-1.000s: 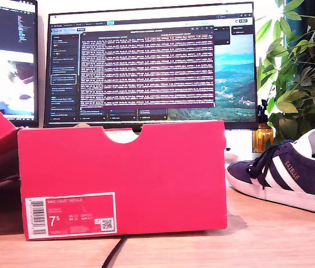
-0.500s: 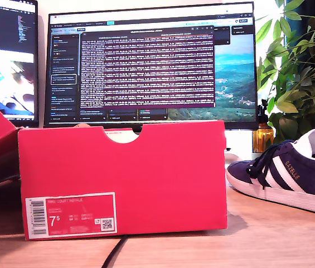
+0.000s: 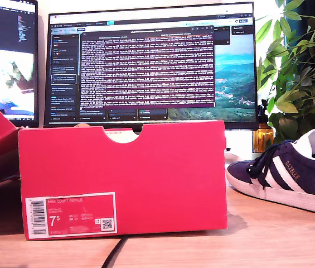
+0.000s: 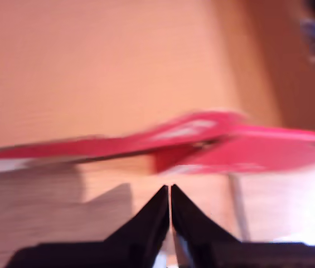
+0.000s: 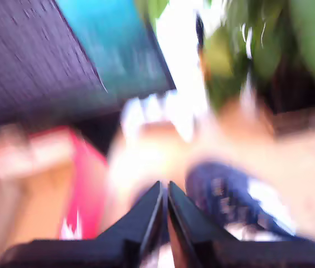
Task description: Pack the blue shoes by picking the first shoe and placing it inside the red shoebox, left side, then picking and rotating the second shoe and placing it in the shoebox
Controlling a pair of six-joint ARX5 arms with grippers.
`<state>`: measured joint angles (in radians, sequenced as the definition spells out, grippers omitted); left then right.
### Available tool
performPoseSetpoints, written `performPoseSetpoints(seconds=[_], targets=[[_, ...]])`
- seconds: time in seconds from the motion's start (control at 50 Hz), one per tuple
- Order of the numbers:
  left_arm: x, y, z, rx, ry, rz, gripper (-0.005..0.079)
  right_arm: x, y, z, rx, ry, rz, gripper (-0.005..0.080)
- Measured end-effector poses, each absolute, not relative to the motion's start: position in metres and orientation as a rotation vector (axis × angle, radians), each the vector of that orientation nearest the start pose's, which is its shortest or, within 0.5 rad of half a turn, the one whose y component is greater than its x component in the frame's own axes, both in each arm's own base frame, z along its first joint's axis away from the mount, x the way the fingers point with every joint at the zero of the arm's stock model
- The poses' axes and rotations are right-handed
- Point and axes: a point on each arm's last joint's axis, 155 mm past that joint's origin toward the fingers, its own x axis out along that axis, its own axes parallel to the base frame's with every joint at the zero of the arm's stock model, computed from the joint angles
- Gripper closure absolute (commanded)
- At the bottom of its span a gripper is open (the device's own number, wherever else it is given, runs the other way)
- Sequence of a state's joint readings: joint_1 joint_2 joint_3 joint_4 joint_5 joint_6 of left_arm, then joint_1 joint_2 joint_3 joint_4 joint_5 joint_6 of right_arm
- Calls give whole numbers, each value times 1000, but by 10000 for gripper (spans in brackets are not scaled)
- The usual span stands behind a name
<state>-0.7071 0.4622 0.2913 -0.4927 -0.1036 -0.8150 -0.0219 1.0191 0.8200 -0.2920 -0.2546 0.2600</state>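
A: Text? Jaws?
B: Red shoebox [image 3: 124,178] on the desk [image 3: 257,240], label reads "7.5". Navy shoe [image 3: 291,176] at the exterior view's right, gold "GAZELLE", white stripes. My first gripper [image 4: 170,190] closed, empty; my second gripper [image 5: 164,187] closed too.

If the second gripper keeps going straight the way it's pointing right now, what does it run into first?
Probably the blue shoe. My second gripper is shut, and the shoe's dark blue shape lies just beyond and slightly beside its tips. The view is badly blurred, so depth is unclear and it might pass alongside the shoe.
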Motion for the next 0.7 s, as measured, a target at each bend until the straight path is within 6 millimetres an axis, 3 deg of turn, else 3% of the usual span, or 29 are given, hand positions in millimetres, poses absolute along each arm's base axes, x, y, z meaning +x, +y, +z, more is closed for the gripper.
performPoseSetpoints(seconds=[0.16,0.3,0.44,0.6,0.7], targets=[[201,-138,81,-533,799,-238,762,350,68,182,235,759,237,751],[211,-147,74,-540,816,-222,762,338,82,151,179,897,266,726],[219,-154,60,-530,847,-205,762,334,80,144,129,926,251,701],[226,-167,52,-557,869,-214,762,320,77,134,79,990,254,528],[229,-170,49,-562,875,-216,762,310,78,129,26,1028,283,493]])
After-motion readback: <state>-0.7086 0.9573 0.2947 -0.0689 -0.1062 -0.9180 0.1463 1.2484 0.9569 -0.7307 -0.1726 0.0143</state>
